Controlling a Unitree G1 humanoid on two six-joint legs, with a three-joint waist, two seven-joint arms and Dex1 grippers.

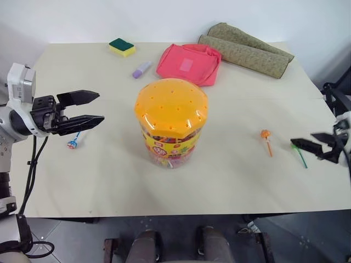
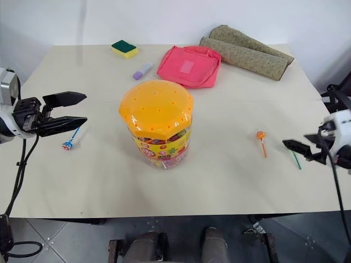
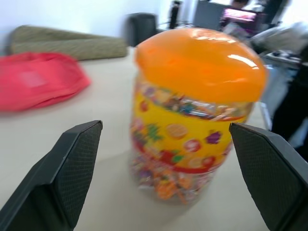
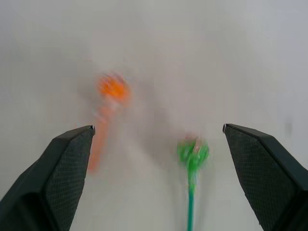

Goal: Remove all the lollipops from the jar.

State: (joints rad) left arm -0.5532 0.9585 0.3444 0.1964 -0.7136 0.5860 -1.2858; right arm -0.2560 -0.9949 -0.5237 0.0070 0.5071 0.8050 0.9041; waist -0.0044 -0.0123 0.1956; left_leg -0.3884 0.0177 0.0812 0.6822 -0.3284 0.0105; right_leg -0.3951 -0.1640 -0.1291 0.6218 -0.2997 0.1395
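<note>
The large clear plastic jar (image 1: 171, 129) with its wide orange holed lid stands at the centre of the beige table (image 1: 230, 181). At nine o'clock from it lies the blue-stick lollipop (image 1: 73, 143), under the left gripper (image 1: 98, 107), whose fingers stand wide and empty. At three o'clock lie the orange-stick lollipop (image 1: 266, 138) and the green-stick lollipop (image 4: 192, 166); the right gripper (image 2: 286, 143) hangs wide above the green one, holding nothing.

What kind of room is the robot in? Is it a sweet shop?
Probably not a shop; it looks like a test room or lab. There is one plain table against a bare white wall, with a candy jar, a sponge and a pink bag laid out.
</note>
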